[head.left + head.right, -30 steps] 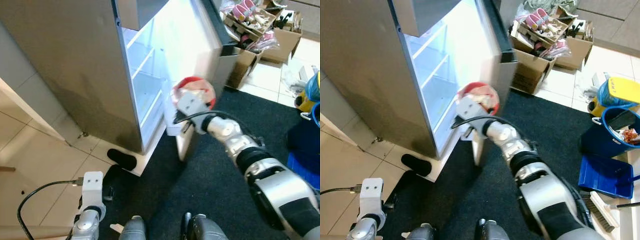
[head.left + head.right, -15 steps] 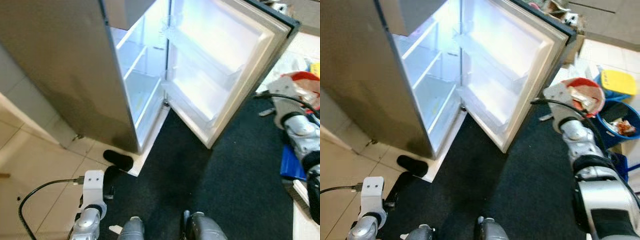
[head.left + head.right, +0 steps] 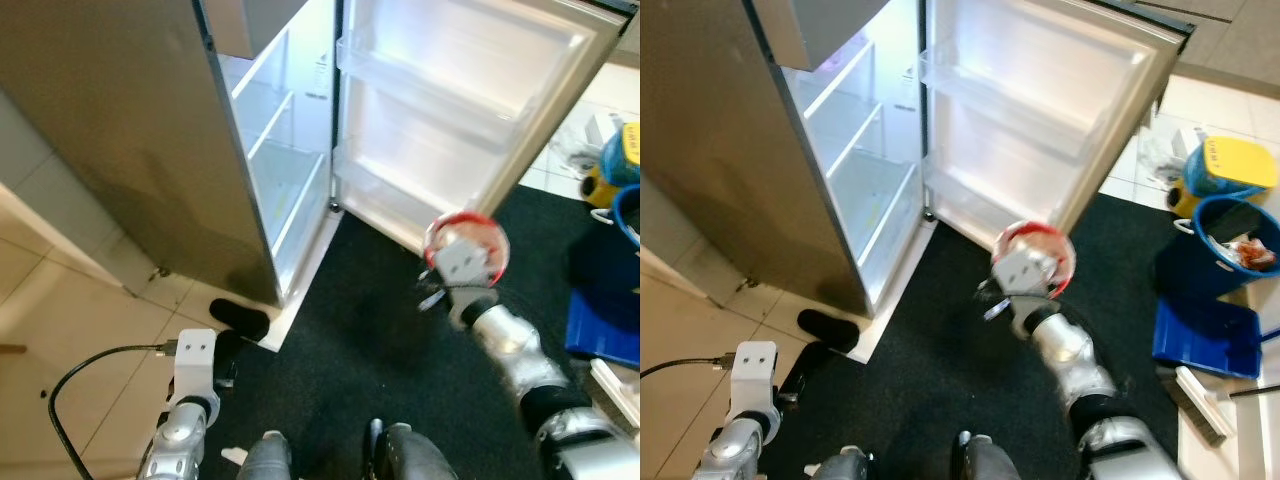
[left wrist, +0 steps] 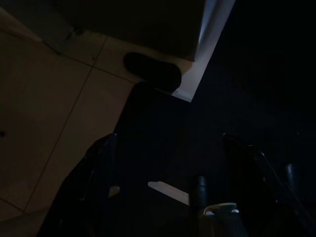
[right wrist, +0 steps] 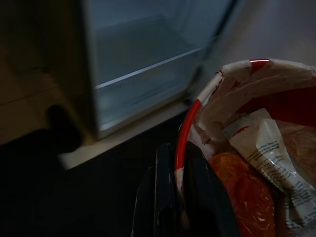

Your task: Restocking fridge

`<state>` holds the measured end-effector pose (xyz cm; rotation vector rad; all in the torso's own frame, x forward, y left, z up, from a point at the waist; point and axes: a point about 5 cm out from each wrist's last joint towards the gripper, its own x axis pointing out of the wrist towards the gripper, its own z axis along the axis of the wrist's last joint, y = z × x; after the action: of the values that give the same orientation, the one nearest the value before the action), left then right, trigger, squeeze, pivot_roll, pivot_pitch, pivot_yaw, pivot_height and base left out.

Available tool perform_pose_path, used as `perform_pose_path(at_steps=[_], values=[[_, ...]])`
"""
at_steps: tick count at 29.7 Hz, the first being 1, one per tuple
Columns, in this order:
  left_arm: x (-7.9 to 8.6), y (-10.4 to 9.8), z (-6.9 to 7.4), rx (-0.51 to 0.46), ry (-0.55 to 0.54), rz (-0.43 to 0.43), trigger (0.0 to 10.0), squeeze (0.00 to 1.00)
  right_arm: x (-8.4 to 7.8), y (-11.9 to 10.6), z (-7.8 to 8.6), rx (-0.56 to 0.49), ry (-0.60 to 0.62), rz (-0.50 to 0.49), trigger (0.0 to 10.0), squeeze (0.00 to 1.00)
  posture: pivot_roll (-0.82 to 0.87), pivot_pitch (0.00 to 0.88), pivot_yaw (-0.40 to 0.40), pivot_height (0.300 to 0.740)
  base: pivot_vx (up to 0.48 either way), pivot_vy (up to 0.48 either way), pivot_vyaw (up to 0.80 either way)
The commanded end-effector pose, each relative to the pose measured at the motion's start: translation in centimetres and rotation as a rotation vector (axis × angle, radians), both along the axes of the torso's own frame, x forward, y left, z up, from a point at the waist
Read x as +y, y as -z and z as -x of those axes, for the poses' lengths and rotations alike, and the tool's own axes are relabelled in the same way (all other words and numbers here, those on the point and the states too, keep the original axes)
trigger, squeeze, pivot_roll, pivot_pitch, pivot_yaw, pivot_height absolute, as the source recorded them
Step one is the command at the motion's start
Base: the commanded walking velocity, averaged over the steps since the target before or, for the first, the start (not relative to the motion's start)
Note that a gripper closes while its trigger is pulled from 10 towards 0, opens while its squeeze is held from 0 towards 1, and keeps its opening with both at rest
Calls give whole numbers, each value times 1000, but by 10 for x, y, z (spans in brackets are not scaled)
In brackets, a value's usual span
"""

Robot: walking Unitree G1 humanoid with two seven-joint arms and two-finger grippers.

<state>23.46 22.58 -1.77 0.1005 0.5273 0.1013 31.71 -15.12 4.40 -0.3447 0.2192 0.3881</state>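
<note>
A red-rimmed bowl (image 3: 1035, 258) of packaged food hangs low over the dark mat, its rim pinched by the right gripper (image 5: 178, 197) — the open fridge (image 3: 855, 190) and its bare shelves lie ahead and to the left. Packet labels are unreadable; the left gripper (image 4: 168, 163) hangs idle, fingers parted.
</note>
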Motion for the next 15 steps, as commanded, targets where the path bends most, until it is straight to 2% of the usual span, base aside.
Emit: perform_pose_path(at_steps=[1, 2, 3, 6, 15], values=[[3, 6, 9, 44, 12, -15, 10000, 0, -1, 2, 4, -15, 17, -6, 10000, 0, -13, 224, -6, 727, 0, 0, 0], [0, 7, 9, 43, 37, -8, 10000, 0, 5, 14, 15, 14, 11, -14, 10000, 0, -18, 224, -5, 727, 0, 0, 0], [0, 7, 9, 43, 37, -8, 10000, 0, 5, 14, 15, 14, 11, -14, 10000, 0, -18, 224, -5, 727, 0, 0, 0], [-11, 4, 8, 12, 90, 42, 10000, 0, 13, 30, 39, 23, -29, -1, 10000, 0, -27, 227, -8, 727, 0, 0, 0], [-25, -4, 0, -46, 134, 123, 10000, 0, 20, 34, 55, 13, -100, 68, 10000, 0, -38, 225, -14, 727, 0, 0, 0]])
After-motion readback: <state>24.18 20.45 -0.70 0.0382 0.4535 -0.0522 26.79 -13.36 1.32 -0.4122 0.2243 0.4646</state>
